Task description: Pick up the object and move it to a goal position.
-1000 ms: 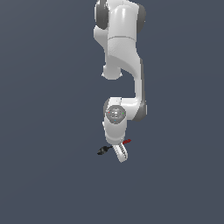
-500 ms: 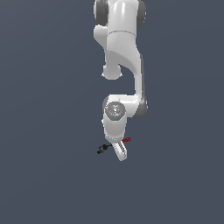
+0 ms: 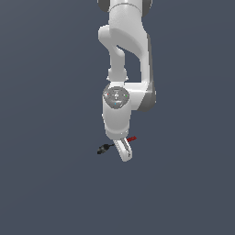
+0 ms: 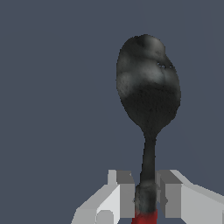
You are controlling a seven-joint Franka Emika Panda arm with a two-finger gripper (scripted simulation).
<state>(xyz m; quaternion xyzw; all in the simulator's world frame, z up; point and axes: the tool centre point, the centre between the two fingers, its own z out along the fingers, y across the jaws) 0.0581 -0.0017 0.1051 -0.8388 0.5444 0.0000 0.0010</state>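
Wrist view: white two-finger gripper [image 4: 146,199] pinched small slender spoon-like tool [image 4: 148,118] on thin dark shaft, pads touching both sides just above red handle end; glossy black rounded head mottled grey. Exterior view: spoon [image 3: 106,148] crosswise in gripper [image 3: 124,150], head toward exterior view's left, against plain slate-grey background. Since 1.0 s ago, arm and spoon shifted slightly upward; grasp appeared secure, carry toward goal likely underway.
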